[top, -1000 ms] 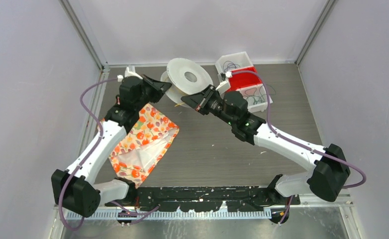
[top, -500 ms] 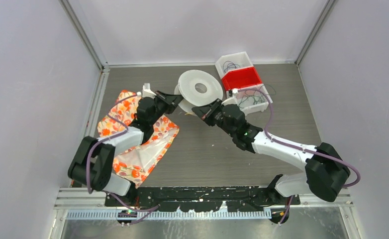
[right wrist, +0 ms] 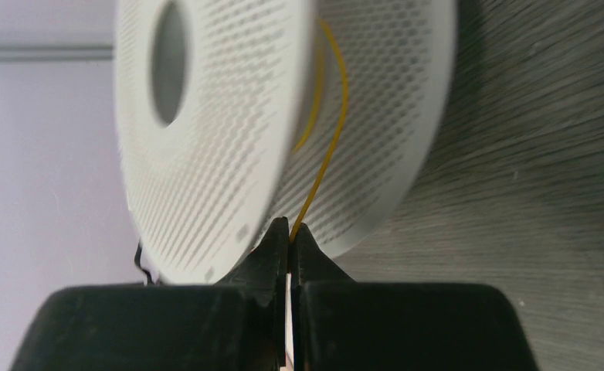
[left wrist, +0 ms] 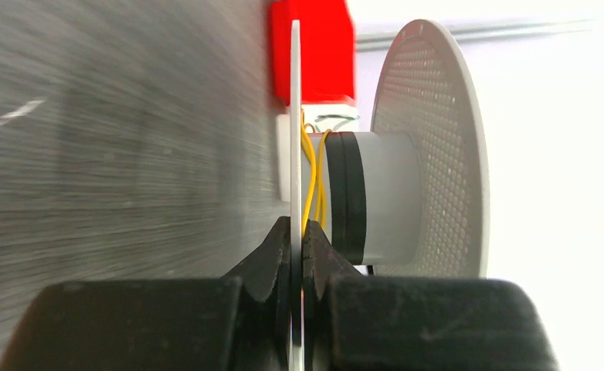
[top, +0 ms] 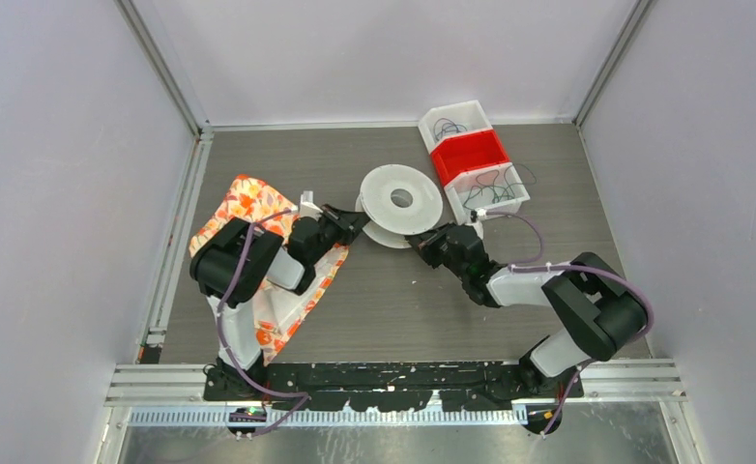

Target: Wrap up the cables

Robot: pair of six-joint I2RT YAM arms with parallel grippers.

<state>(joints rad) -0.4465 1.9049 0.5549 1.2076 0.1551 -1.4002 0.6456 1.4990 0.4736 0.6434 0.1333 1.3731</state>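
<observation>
In the top view your white plastic spool (top: pixel 401 201) sits just above the middle of the frame, its holed face turned up toward the camera. Whether it rests on the grey table (top: pixel 393 309) cannot be told. Your left gripper (left wrist: pixel 296 241) reaches it from the left. At the lower centre of the left wrist view, its fingers are clenched on the thin edge of one flange. Your right gripper (right wrist: pixel 290 232) meets the spool from the lower right, fingers pinched tight on the yellow cable (right wrist: pixel 328 147). That cable rises from the fingertips to the hub between the two flanges. A few yellow turns lie round the hub beside a black band (left wrist: pixel 345 193). At upper right of the top view, the dark and greenish cables (top: pixel 492 188) lie in a white bin (top: pixel 500 211) next to a red bin (top: pixel 468 153). A floral cloth (top: pixel 248 198) lies under your left arm, left of centre.
</observation>
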